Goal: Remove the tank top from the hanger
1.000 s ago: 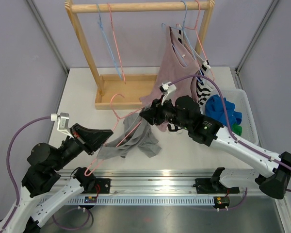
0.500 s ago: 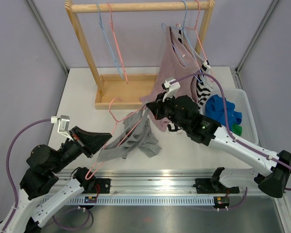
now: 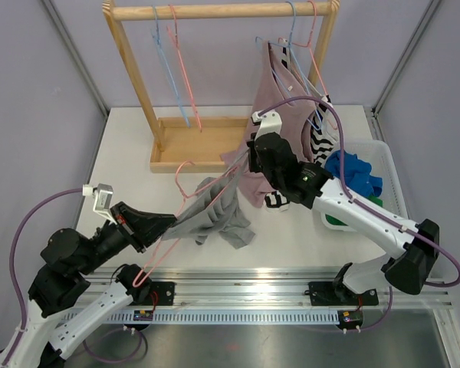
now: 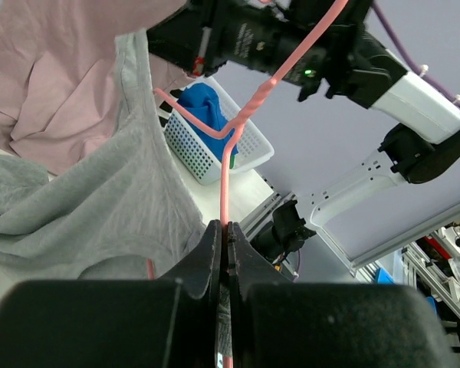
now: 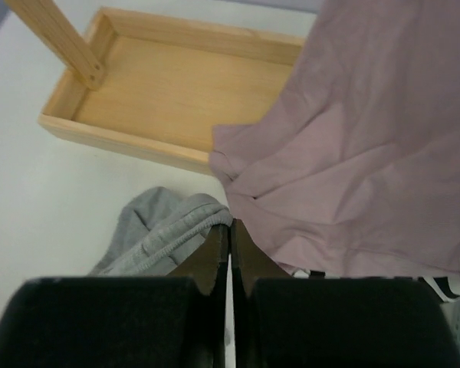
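A grey tank top hangs partly on a pink wire hanger above the table, its lower part bunched on the surface. My left gripper is shut on the hanger's wire, with grey cloth draped to the right of it. My right gripper is shut on the ribbed edge of the tank top, which it holds pinched at its tips and drawn toward the rack. The strap stretches taut between the two grippers.
A wooden rack with a tray base stands at the back. A pink top and a striped garment hang right behind my right gripper. Bare hangers hang at the left. A white basket holds blue cloth.
The right gripper has shut on the tank top's edge and drawn back toward the rack, stretching the cloth. The left gripper kept its hold on the hanger.
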{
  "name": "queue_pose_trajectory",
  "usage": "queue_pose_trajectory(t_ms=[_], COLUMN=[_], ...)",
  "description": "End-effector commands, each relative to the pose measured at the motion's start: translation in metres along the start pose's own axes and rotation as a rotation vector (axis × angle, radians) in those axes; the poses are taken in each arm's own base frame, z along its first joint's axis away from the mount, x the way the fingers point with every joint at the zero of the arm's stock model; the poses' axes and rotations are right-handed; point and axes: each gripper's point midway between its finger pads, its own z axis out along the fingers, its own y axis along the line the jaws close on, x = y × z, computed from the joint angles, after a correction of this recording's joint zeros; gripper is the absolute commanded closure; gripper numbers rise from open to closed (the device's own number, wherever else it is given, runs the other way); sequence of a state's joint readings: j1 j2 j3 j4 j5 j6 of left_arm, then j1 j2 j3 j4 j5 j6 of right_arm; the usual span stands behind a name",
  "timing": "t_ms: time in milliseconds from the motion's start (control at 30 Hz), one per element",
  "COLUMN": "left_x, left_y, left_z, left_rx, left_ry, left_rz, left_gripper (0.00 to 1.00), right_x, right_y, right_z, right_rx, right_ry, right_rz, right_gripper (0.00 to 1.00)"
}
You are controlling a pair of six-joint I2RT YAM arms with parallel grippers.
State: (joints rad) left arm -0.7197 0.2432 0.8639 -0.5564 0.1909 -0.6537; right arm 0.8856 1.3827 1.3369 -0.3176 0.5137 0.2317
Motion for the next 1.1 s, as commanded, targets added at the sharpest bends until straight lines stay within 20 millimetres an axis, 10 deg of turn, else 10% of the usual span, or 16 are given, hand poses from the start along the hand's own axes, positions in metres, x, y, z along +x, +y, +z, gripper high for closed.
queue_pose_trajectory(t_ms=[0,633,867,1067], left_x=[-0.021,-0.129,-0.177,-0.193], left_y=[-0.028,-0.111,-0.118,-0.110], left_z=[-0.014,0.025,0.081,0.109], left_rx=[0.097,0.524,0.501,0.430], left_ry=[-0.059,-0.610,-0.771,-0.868], left_rz=[0.038,0.371,0.501,0.576], left_gripper=[1.00,1.00,1.00,1.00], right_x=[0.007,0.030,0.092,0.099], right_y=[-0.030,0.081,0.043,0.025], right_z=[0.001,-0.119,-0.114,-0.138], right_rx=[0.131,-0.763,-0.553,-0.540], right_ry=[0.059,0.185,0.313,0.292], right_rz=[0.023,0.256,0.236,0.266], right_gripper=[1.00,1.00,1.00,1.00])
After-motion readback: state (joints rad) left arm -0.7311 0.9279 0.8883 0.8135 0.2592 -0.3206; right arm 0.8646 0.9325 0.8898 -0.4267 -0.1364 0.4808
